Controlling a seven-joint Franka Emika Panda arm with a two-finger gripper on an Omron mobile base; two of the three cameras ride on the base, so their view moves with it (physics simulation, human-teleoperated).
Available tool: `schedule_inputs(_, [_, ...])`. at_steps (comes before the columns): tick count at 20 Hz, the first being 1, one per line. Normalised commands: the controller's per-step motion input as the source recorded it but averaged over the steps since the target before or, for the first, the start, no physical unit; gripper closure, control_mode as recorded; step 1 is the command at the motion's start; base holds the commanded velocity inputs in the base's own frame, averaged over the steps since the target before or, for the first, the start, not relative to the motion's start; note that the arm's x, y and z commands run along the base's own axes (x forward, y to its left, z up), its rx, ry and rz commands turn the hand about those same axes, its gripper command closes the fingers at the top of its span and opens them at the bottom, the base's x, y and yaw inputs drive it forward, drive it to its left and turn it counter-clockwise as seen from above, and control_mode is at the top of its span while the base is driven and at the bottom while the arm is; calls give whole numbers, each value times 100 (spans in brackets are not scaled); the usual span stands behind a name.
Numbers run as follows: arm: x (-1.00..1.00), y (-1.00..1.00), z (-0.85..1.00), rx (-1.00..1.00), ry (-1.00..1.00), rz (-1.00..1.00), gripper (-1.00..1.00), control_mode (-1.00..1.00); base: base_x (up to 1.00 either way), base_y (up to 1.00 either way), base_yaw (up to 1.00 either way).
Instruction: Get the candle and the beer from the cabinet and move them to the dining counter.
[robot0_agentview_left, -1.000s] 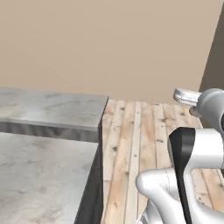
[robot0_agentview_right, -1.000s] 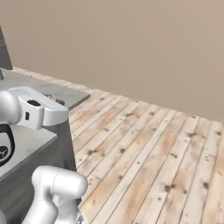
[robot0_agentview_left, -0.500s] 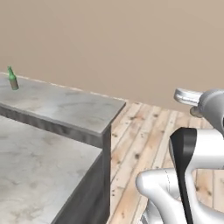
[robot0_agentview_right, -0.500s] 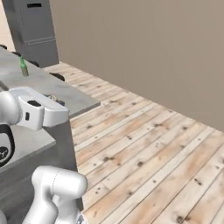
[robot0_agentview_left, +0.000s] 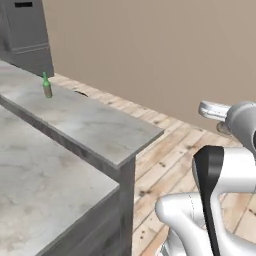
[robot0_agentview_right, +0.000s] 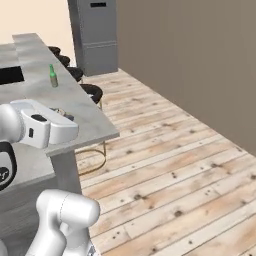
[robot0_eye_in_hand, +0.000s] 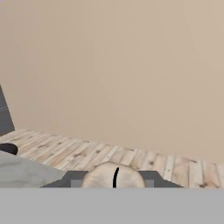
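My gripper (robot0_eye_in_hand: 113, 179) is shut on the candle (robot0_eye_in_hand: 99, 176), a short greyish-tan cylinder with a black wick line, seen end-on between the two dark fingertips. The beer (robot0_agentview_left: 46, 85) (robot0_agentview_right: 52, 76), a slim green bottle with a tan label, stands upright on the pale marble top of the dining counter (robot0_agentview_left: 95, 125) (robot0_agentview_right: 82, 107), far from my hand. In the right base view my white hand hangs over the counter's near corner. The cabinet is out of view.
Black stools (robot0_agentview_right: 92, 92) line the counter's floor side. A tall dark grey unit (robot0_agentview_right: 95, 35) (robot0_agentview_left: 27, 35) stands at the counter's far end. A dark cooktop (robot0_agentview_right: 10, 75) lies left of the bottle. Wooden floor (robot0_agentview_right: 165, 160) stretches to the beige wall.
The whole picture has swung as the base turned: more of the dining counter, the beer and the tall grey unit have come into view. The grip on the candle is unchanged.
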Motion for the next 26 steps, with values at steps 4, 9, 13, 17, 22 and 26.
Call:
schedule_inputs(4, [0,0,0,0,0,0,100,100,42,-56,49])
schedule_inputs(9, [0,0,0,0,0,0,100,100,42,-58,48])
schedule_inputs(13, [0,0,0,0,0,0,100,100,39,-59,48])
schedule_inputs(17, [0,0,0,0,0,0,100,100,36,-59,48])
schedule_inputs(22, [0,0,0,0,0,0,100,100,36,-57,49])
schedule_inputs(26, [0,0,0,0,0,0,100,100,35,-57,49])
